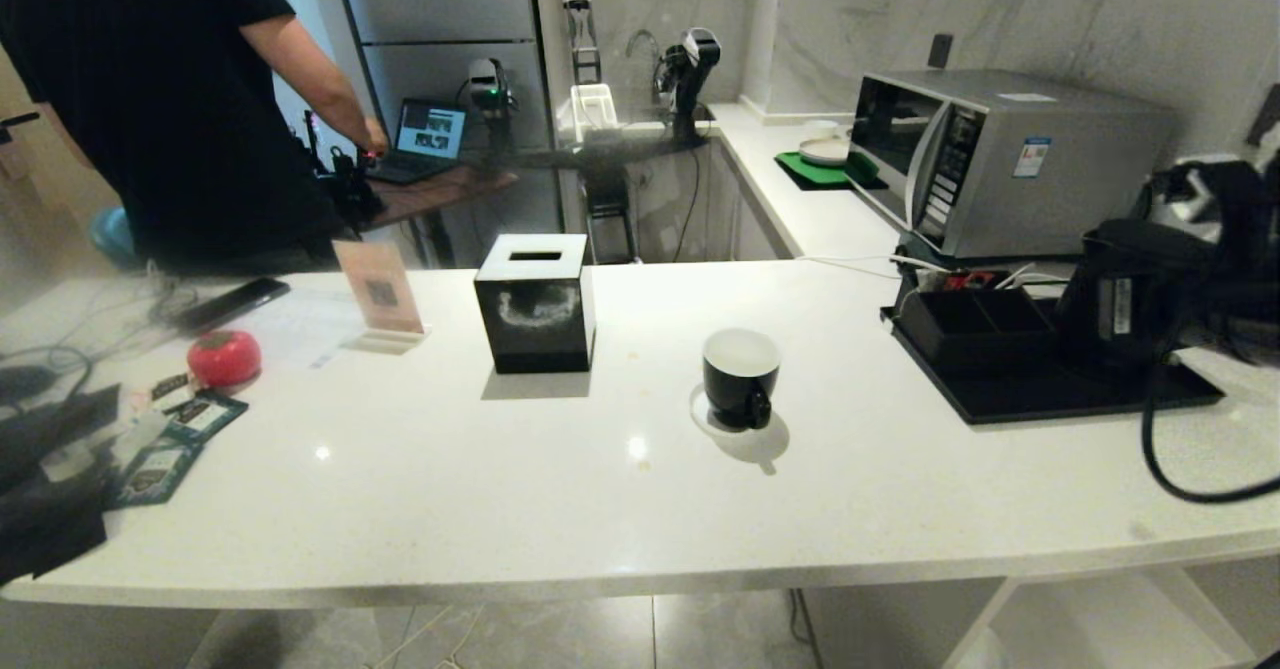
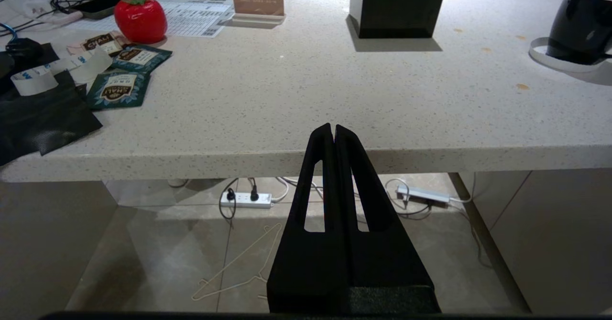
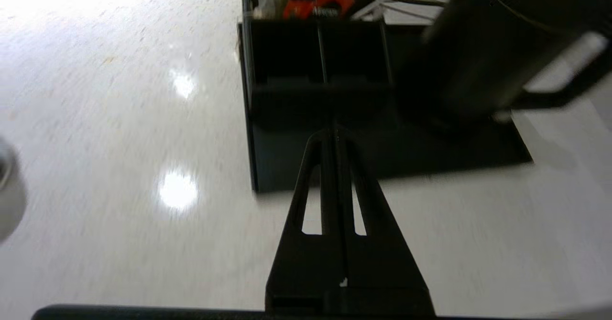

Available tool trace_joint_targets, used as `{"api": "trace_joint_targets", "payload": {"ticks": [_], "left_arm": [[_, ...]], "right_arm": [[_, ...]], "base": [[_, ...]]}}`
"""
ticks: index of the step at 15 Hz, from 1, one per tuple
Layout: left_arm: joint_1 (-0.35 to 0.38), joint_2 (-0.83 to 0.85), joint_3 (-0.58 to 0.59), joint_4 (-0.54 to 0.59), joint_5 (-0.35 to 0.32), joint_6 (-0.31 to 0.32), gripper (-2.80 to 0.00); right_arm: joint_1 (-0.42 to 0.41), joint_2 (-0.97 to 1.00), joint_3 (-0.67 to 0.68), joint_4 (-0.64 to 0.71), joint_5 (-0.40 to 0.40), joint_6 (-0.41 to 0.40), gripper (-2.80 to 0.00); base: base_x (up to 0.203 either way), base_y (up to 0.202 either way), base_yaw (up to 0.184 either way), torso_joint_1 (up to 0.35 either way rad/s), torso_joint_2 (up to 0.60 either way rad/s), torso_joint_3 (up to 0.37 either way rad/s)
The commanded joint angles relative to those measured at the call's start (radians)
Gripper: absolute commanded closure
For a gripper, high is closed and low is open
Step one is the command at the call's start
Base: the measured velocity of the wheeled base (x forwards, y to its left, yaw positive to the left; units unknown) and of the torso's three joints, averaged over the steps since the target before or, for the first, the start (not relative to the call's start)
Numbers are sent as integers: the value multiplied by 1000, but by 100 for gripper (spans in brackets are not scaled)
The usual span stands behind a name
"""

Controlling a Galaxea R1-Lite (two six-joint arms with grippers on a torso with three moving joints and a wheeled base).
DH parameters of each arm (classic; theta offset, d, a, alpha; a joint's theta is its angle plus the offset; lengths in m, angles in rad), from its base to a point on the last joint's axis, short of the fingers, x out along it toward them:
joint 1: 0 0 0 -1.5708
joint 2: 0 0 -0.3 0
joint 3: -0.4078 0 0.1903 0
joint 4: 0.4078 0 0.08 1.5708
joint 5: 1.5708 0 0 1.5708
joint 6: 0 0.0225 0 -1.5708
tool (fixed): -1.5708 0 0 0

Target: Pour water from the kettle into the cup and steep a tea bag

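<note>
The small black cup (image 1: pixel 740 379), white inside, stands on a white coaster near the middle of the counter; the left wrist view also shows the cup (image 2: pixel 581 23). The tall black kettle (image 1: pixel 1130 294) sits on a black tray (image 1: pixel 1050 399) at the right. Green tea bag sachets (image 1: pixel 180 439) lie at the counter's left end. My right gripper (image 3: pixel 334 131) is shut and empty, hovering over the counter in front of the tray (image 3: pixel 430 152), with the kettle (image 3: pixel 478 47) beyond it to one side. My left gripper (image 2: pixel 333 128) is shut, empty, and low before the counter's front edge.
A black cube tissue box (image 1: pixel 535 301) stands left of the cup. A QR sign (image 1: pixel 378 289), a red tomato-shaped object (image 1: pixel 224 357) and a phone lie at the left. A microwave (image 1: pixel 1000 159) stands behind the tray. A black cable (image 1: pixel 1180 469) loops at the right. A person (image 1: pixel 170 99) stands at the back left.
</note>
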Motion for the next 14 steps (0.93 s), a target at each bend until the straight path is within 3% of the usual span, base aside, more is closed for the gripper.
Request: {"api": "trace_joint_targets", "payload": {"ticks": [1, 4, 10, 12, 14], "left_arm": [[0, 0, 0, 0, 1, 0, 0], [0, 0, 0, 0, 1, 0, 0], [0, 0, 0, 0, 1, 0, 0], [0, 0, 0, 0, 1, 0, 0], [0, 0, 0, 0, 1, 0, 0]], "right_arm": [[1, -214, 170, -57, 0, 2, 0], [2, -474, 417, -155, 0, 7, 0], [-4, -954, 781, -187, 47, 11, 0], [-26, -1089, 871, -164, 102, 13, 0], [-47, -1216, 899, -34, 143, 9, 0]], "base": [[0, 0, 0, 0, 0, 0], [0, 0, 0, 0, 0, 0], [0, 0, 0, 0, 0, 0], [0, 0, 0, 0, 0, 0], [0, 0, 0, 0, 0, 0]]}}
